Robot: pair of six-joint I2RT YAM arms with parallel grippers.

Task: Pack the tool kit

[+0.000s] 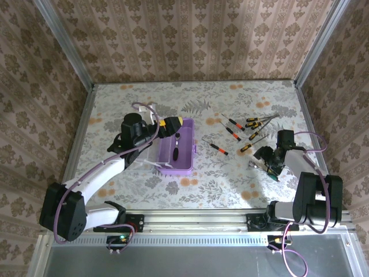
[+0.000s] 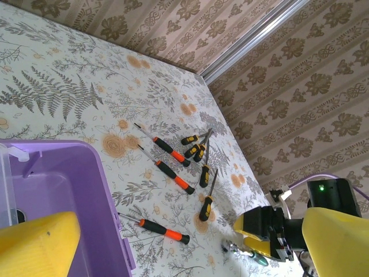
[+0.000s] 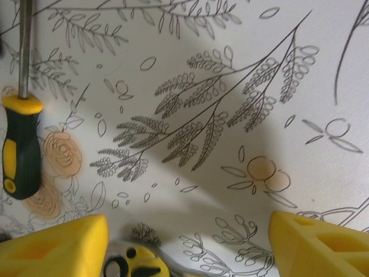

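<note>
Top view: the purple box [image 1: 176,171] is seen mid-table; the left gripper [image 1: 174,129] is poised over its far end, and the right gripper [image 1: 266,163] is placed low beside the screwdrivers [image 1: 236,135].
Left wrist view: the fingers [image 2: 37,242] are spread wide and nothing is held.
Right wrist view: the fingers [image 3: 57,242] are parted wide and nothing is gripped; a black-handled screwdriver [image 3: 20,144] is laid at the left.

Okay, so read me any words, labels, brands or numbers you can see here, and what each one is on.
No readable text anywhere.
The purple case: no visible lettering.
The loose screwdrivers: plain orange-and-black or yellow-and-black handles, with no print that can be made out.
The yellow-and-black screwdriver seen close up from the right wrist: no legible marking.
</note>
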